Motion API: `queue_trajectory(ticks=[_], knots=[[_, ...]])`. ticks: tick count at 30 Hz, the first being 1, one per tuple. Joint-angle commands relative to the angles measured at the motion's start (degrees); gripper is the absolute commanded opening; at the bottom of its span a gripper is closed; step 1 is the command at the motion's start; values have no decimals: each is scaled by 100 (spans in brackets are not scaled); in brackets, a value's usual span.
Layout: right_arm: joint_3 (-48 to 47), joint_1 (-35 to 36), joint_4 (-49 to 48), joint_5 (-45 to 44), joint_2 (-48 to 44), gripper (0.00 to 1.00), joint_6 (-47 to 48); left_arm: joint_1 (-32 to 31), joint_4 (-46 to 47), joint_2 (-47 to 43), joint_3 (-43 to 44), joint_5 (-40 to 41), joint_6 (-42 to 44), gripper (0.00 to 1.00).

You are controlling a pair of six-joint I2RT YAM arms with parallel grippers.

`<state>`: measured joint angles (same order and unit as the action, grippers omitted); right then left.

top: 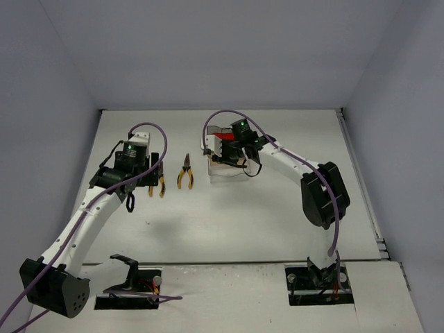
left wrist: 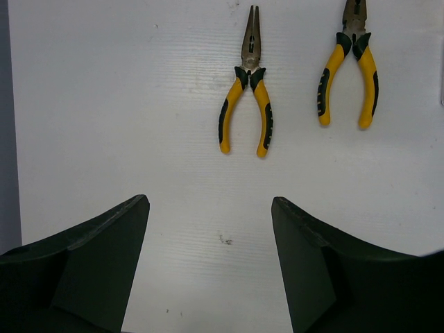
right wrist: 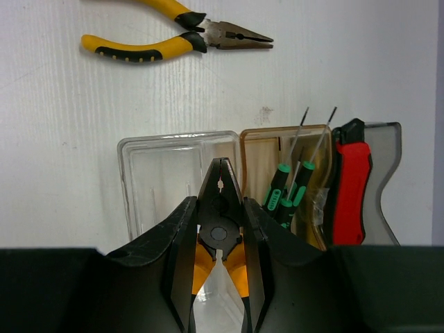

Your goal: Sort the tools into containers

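My right gripper (right wrist: pixel 220 202) is shut on black-headed, orange-handled pliers (right wrist: pixel 220 182) and holds them over the clear bin (right wrist: pixel 166 173). The amber bin (right wrist: pixel 258 156) holds green-black screwdrivers (right wrist: pixel 286 189). The smoky grey bin (right wrist: pixel 386 180) holds a red-handled cutter (right wrist: pixel 350 187). My left gripper (left wrist: pixel 210 208) is open and empty above the table, with two yellow-handled pliers ahead of it, one near (left wrist: pixel 246 104) and one further right (left wrist: pixel 350 69). In the top view my left gripper (top: pixel 140 182) is next to one pair (top: pixel 158 186), the other pair (top: pixel 184 173) lies midway, and my right gripper (top: pixel 240 157) is over the bins (top: pixel 219 171).
One yellow-handled pair of pliers (right wrist: pixel 180 38) lies on the white table beyond the bins in the right wrist view. Grey walls close in the table on the left, back and right. The right arm's elbow (top: pixel 322 194) stands over the right side.
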<state>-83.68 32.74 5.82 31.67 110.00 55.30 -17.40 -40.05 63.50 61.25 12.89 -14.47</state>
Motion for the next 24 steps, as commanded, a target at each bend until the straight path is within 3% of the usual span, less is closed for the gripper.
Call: queue_trajectory(ticks=[1,11,17,24], knots=[[-265,71,-257,311,5,8,253,61,208,28,71,108,84,68],[-11,101,-257,280,67,17,202,79,208,100,71,40,67,68],[139,109,-260,228,-88,36,27,87,200,134,71,7,76,68],[237,109,-266,83,-334,46,-246,88,202,181,71,-114,65,68]])
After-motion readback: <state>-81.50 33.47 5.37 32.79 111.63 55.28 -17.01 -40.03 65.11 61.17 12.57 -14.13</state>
